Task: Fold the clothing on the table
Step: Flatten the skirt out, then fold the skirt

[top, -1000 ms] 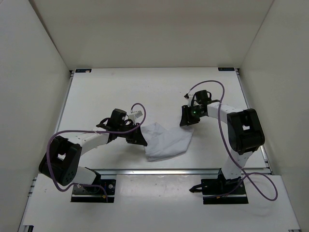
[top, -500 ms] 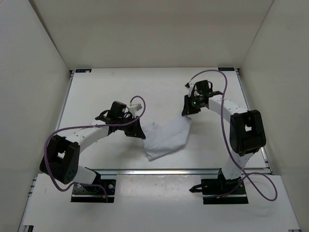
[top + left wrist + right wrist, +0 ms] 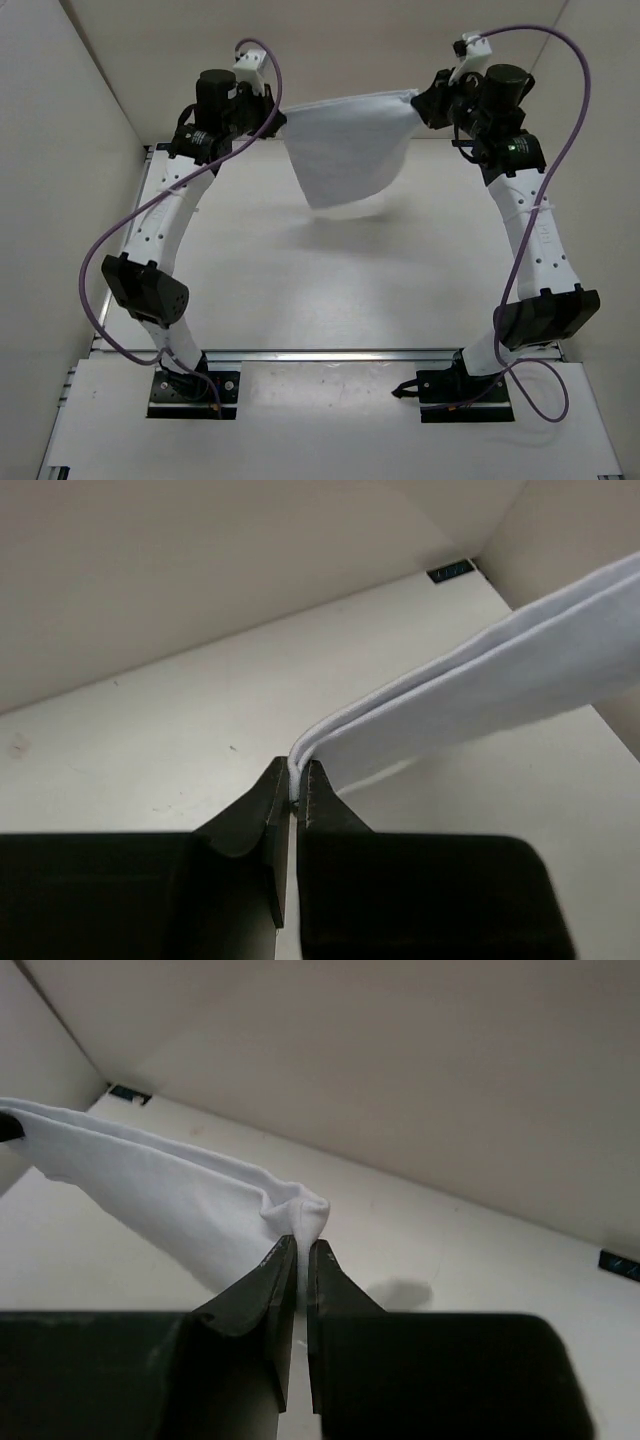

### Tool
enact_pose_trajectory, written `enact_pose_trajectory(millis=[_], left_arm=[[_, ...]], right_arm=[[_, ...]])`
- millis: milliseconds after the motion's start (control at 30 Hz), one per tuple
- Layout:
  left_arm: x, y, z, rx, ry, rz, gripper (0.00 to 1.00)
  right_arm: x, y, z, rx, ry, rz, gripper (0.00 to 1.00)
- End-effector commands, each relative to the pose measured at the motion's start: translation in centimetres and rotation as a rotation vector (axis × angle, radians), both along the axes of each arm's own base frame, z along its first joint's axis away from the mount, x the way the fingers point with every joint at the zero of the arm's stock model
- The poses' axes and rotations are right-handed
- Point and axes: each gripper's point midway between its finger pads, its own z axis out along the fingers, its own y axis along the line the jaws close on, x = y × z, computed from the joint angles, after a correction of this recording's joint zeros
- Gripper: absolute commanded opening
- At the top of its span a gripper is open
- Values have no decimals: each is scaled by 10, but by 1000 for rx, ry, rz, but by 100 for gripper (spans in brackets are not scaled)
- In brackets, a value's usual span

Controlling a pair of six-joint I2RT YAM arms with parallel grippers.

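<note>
1 garment, 2 grippers, both clamped on it. Clothing (image 3: 345, 145) hangs clear of the table (image 3: 330, 290), stretched in the air over the far edge, roughly midway between the far-left and far-right corners. Top hem runs taut from claw to claw, and the rest droops to 1 rounded lower tip.

Left gripper (image 3: 296, 780): jaws pressed together on the top-left corner. Left wrist view shows 2 stacked fabric layers leaving the pinch.

Right gripper (image 3: 303, 1250): jaws pressed together on the top-right corner, with 1 small bunch of cloth puffing out above the tips.

Hard to make out:
- From the top camera, both sets of fingertips blur into the dark wrist housings, so the grip reads only from the wrist views.
- Cloth inside each pinch is hidden by the jaws.
- Left wrist view cuts the garment off at the right frame edge. Right wrist view runs it to the left frame edge.
- Neither wrist view shows the lower tip.
</note>
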Motion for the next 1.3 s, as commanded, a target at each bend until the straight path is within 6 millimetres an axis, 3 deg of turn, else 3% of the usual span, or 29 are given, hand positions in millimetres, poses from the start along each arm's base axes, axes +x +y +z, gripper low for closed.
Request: enact_pose_trajectory(millis=[0, 33, 67, 100, 133, 167, 200, 233, 267, 300, 333, 367, 400, 433, 467, 567, 667, 733, 800, 833, 867, 933, 967, 1000, 1033, 1067, 1100, 1167, 1267], left_arm=[[-12, 28, 90, 59, -248, 167, 0], [-17, 36, 104, 40, -295, 186, 0], [-14, 42, 92, 52, -278, 199, 0], [-20, 46, 98, 42, -302, 198, 0], [-23, 51, 80, 73, -273, 204, 0], [-21, 53, 49, 105, -213, 205, 0], [-30, 51, 18, 136, -161, 196, 0], [-40, 51, 15, 126, -159, 190, 0], [-48, 50, -27, 154, -81, 176, 0], [-66, 44, -57, 160, -25, 150, 0], [-84, 37, -58, 135, -23, 123, 0], [-99, 37, -98, 164, 57, 106, 0], [-122, 36, -125, 164, 119, 91, 0], [-139, 34, -125, 132, 138, 74, 0], [-154, 36, -150, 137, 200, 63, 0], [-189, 44, -166, 53, 261, 56, 0], [-188, 48, -174, 36, 287, 77, 0], [-173, 47, -173, 51, 269, 70, 0], [-137, 41, -159, 60, 232, 82, 0], [-116, 39, -130, 61, 163, 85, 0], [-95, 41, -138, 106, 179, 99, 0], [-47, 31, -55, 78, 33, 114, 0], [-30, 28, -69, 128, 75, 113, 0], [-10, 26, -29, 108, 21, 133, 0], [-1, 28, 31, 75, -105, 155, 0], [7, 30, 37, 85, -114, 171, 0], [8, 34, 70, 55, -197, 186, 0], [4, 48, 97, -6, -256, 209, 0], [-11, 62, 100, 7, -291, 219, 0]], right_arm=[[3, -14, 45, 3, -138, -59, 0], [3, -21, 43, -10, -132, -77, 0], [4, -22, 25, -21, -94, -71, 0], [0, -25, 25, -18, -95, -78, 0], [-6, -31, 8, -23, -70, -91, 0], [-5, -32, -32, -36, 11, -98, 0], [-12, -35, -58, -47, 56, -97, 0], [-22, -39, -65, -49, 65, -102, 0], [-28, -41, -110, -66, 150, -92, 0], [-41, -42, -142, -76, 210, -88, 0], [-52, -45, -151, -77, 231, -101, 0], [-69, -45, -185, -94, 324, -93, 0], [-82, -46, -206, -93, 379, -98, 0], [-97, -46, -214, -94, 416, -99, 0], [-109, -44, -235, -80, 480, -92, 0], [-135, -39, -240, 5, 505, -67, 0], [-131, -36, -245, 41, 520, -55, 0], [-115, -29, -239, 44, 506, -32, 1], [-77, -23, -205, 40, 421, -18, 0], [-58, -21, -174, 41, 350, -14, 0], [-43, -21, -169, 43, 346, -19, 0], [-8, -25, -89, 32, 167, -24, 0], [5, -21, -87, 17, 174, -20, 1], [14, -29, -38, 13, 75, -51, 0], [24, -29, -3, 12, 2, -57, 0], [32, -31, -3, 3, 12, -61, 0], [31, -34, 30, 17, -60, -68, 0], [23, -38, 58, 24, -133, -69, 0], [11, -49, 44, -1, -121, -102, 0]])
